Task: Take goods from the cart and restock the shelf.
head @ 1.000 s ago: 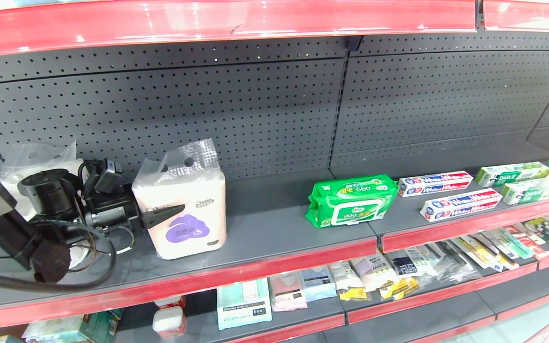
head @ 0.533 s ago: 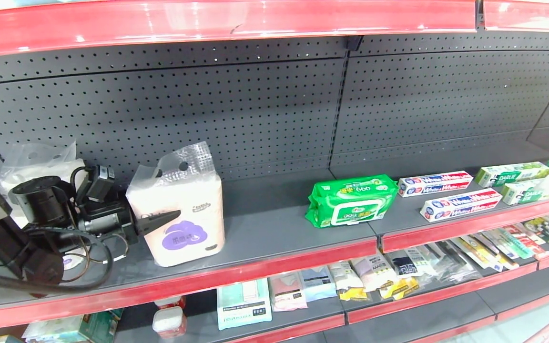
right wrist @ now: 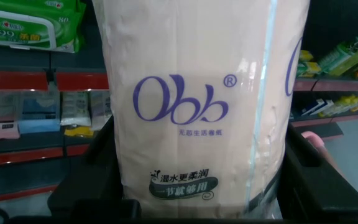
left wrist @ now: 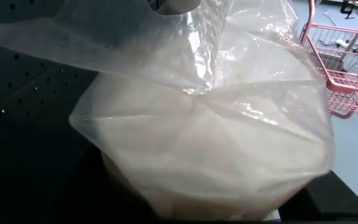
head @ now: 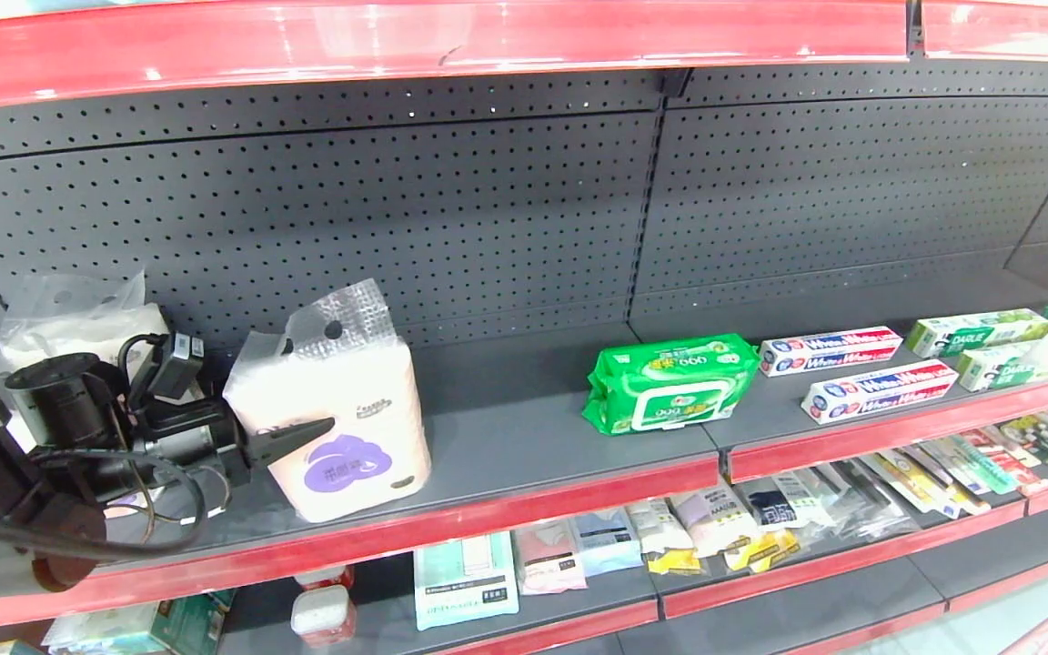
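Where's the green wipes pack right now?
Head view, right of centre: green wipes pack lies flat on the middle shelf near its front edge, with the tissue pack to its left and toothpaste boxes just right.

i see a green pack of wet wipes (head: 670, 382) lying flat on the middle shelf (head: 506, 428). just beside it, on its right, lie two red, white and blue toothpaste boxes (head: 831, 350), one behind the other, and then green toothpaste boxes (head: 974, 332). on the level below, flat packets (head: 547, 555) and toothbrush packs (head: 933, 468) lie in a row, and a small white-lidded jar (head: 324, 614) stands at the left.
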Available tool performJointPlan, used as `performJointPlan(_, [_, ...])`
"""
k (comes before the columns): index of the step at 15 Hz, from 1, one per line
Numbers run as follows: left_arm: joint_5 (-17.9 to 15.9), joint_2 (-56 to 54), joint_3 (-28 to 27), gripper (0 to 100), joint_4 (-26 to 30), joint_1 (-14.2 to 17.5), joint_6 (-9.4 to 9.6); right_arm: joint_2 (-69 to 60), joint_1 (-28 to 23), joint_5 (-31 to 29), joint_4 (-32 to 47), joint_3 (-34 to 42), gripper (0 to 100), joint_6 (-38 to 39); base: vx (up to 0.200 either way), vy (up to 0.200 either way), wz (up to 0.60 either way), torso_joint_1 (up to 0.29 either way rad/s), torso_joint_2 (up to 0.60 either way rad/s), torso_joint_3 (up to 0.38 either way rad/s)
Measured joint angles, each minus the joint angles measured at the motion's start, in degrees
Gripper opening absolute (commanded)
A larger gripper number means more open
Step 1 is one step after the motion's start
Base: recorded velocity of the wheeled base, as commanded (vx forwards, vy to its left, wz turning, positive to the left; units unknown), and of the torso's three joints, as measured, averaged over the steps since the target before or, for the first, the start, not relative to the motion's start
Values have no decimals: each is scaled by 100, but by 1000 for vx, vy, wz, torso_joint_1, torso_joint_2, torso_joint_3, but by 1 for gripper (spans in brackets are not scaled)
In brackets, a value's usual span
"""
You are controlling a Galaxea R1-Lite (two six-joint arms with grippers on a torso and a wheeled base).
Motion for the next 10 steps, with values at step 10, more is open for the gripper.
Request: performJointPlan(10, [-391,-9,160,0,-41,4,37,-11,0,-9,1,-11,0,-30,0,0,0,0,0,0])
